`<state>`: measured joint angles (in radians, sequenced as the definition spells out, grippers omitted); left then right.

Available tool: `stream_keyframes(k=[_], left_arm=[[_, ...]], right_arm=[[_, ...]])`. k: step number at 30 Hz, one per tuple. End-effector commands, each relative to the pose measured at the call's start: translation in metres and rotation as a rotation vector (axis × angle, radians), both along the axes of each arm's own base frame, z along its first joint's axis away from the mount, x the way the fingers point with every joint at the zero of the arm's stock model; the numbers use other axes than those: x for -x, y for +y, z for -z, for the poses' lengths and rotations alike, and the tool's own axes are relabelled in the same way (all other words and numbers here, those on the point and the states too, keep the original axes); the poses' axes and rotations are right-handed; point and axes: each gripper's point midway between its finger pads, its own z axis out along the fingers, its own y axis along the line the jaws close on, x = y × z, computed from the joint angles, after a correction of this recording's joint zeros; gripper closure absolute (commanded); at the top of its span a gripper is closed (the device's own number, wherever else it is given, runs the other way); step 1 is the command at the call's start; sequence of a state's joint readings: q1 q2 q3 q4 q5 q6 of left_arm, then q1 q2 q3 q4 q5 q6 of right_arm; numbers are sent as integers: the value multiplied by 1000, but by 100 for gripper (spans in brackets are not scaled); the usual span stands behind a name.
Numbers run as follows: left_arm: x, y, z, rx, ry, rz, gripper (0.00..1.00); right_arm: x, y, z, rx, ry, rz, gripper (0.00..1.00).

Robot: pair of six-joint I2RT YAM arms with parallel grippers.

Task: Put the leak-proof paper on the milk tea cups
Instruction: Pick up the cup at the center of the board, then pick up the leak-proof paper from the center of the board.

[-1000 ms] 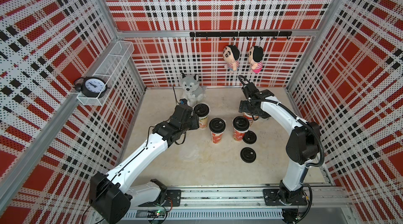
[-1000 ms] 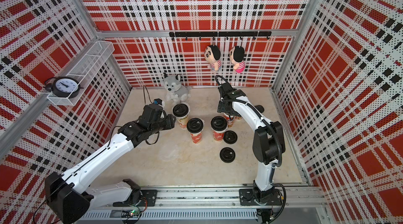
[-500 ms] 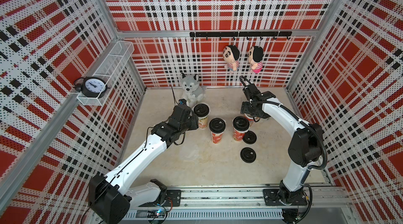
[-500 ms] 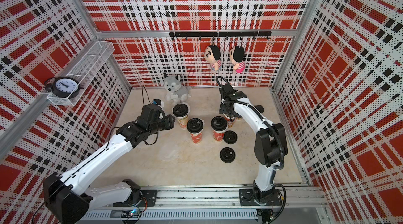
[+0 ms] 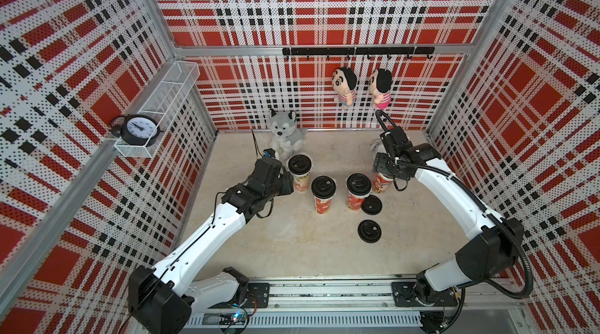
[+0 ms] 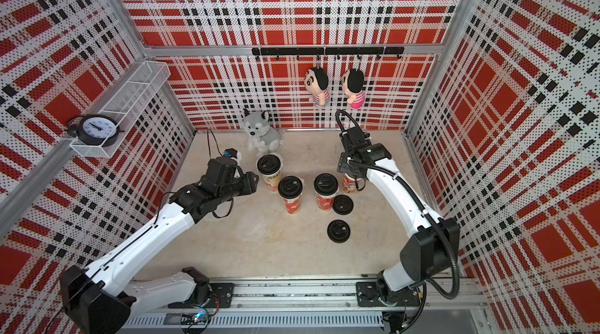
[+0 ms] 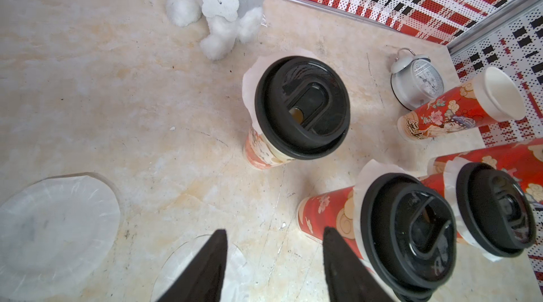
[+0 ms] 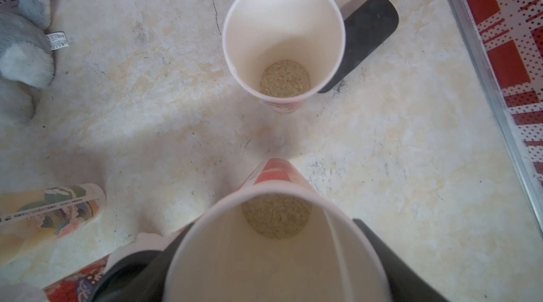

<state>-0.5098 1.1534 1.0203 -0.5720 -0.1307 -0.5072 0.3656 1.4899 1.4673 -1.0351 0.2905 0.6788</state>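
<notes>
By my count three of the five are finished. The paler cup (image 5: 299,164) just beside the husky toy (image 5: 287,134), the middle cup (image 5: 323,186) and the third cup (image 5: 358,184), each farther from the husky, all wear black lids. The left wrist view shows a white paper fringe (image 7: 249,80) poking out under each lid.

Two are left. The open cup (image 8: 264,280) stands beyond the third cup from the husky, and the far open cup (image 8: 283,39) stands near it. Both mouths are bare.

My right claw (image 8: 266,227) straddles the open cup just under its rim, fingers close against both sides. I cannot tell whether it actually squeezes yet.

My left claw (image 7: 273,268) is about half open and holds nothing. It hangs over the tabletop (image 5: 292,244) near the paler cup. The spare leak-proof paper (image 7: 58,221) lies flat there, with a second sheet (image 7: 236,274) right under the fingers.

Two loose lids (image 5: 371,204) (image 5: 369,231) wait farther from the husky than the third cup. I judge carrying the open cup comes next.
</notes>
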Motion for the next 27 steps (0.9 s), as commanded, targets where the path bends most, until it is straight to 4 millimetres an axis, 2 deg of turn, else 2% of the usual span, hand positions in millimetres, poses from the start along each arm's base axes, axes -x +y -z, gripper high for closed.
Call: stream_keyframes(k=[1, 5, 8, 15, 19, 23, 27], left_arm=[[6, 4, 1, -13, 13, 15, 44], [9, 8, 11, -30, 46, 10, 44], [13, 14, 26, -38, 93, -10, 45], [34, 31, 97, -49, 287, -80, 46], [50, 42, 142, -76, 403, -132, 49], [59, 41, 155, -89, 469, -152, 51], [73, 52, 167, -122, 536, -203, 52]], right_arm=[[23, -14, -14, 12, -15, 5, 21], [53, -15, -14, -7, 12, -64, 23], [79, -6, -11, -42, 45, -152, 25], [132, 34, -10, -34, 83, -350, 26], [151, 63, -14, -55, 66, -443, 26], [163, 92, -19, -55, 41, -527, 26], [169, 118, -17, -68, 26, -605, 26]])
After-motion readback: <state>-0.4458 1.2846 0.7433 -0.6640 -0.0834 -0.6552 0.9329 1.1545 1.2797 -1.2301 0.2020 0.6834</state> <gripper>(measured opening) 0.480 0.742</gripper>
